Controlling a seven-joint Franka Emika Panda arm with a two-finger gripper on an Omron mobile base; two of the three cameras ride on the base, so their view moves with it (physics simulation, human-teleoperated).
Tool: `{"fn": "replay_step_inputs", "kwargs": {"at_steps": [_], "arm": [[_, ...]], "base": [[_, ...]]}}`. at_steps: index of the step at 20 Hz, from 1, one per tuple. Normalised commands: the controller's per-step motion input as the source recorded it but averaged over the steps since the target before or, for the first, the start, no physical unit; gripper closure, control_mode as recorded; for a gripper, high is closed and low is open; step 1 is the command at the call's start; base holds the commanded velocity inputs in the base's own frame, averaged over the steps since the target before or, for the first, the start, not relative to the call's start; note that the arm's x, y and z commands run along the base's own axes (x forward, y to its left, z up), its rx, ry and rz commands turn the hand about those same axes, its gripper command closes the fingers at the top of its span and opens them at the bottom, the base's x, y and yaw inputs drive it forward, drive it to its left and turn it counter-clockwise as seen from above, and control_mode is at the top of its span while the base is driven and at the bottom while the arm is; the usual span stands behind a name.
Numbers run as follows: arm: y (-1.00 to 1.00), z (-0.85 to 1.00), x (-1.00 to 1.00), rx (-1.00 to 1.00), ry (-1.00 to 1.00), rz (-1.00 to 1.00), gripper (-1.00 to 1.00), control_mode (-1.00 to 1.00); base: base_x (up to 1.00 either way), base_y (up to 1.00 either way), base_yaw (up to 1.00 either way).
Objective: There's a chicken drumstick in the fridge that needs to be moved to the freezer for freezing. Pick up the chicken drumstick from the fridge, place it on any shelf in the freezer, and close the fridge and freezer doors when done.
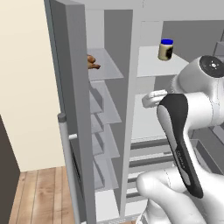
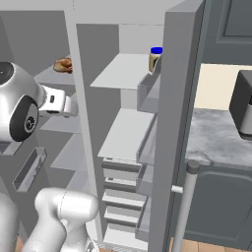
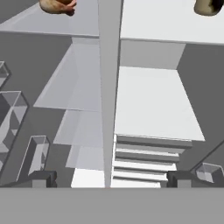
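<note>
Claw [image 3: 107, 178]: open, empty, fingertips spread wide at 6 o'clock of the hand view, aimed at the divider between the two compartments.

Freezer door [image 1: 72, 109] and fridge door [image 2: 174, 128]: both standing open; closing not yet done.

Fridge [image 2: 125, 133]: white shelves bare except for a blue-lidded jar [image 2: 155, 59] on the upper shelf, at 1 o'clock in the hand view.

Freezer [image 1: 105, 100]: chicken drumstick [image 2: 63, 65] lying on the top narrow shelf, at 11 o'clock in the hand view, apart from the claw.

Transfer judged complete. Remaining: withdraw arm, shut both doors.
</note>
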Motion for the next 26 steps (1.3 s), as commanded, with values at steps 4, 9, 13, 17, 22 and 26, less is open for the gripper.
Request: {"fn": "replay_step_inputs", "kwargs": {"at_steps": [4, 9, 13, 17, 22, 26], "arm": [[-0.01, -0.10, -0.26, 0.00, 0.01, 0.00, -1.00, -1.00], [-0.04, -0.12, -0.13, 0.00, 0.00, 0.00, -1.00, -1.00], [0.00, 0.00, 0.00, 0.00, 0.00, 0.00, -1.00, 1.00], [0.00, 0.00, 0.00, 0.00, 0.00, 0.00, -1.00, 1.00], [0.00, 0.00, 0.00, 0.00, 0.00, 0.00, -1.00, 1.00], [0.00, 0.00, 0.00, 0.00, 0.00, 0.00, -1.00, 1.00]], "base": [[0.00, 0.00, 0.00], [0.00, 0.00, 0.00], [-0.58, -0.05, 0.00], [-0.79, -0.08, 0.00], [-0.61, -0.06, 0.00], [-0.15, 0.00, 0.00]]}}
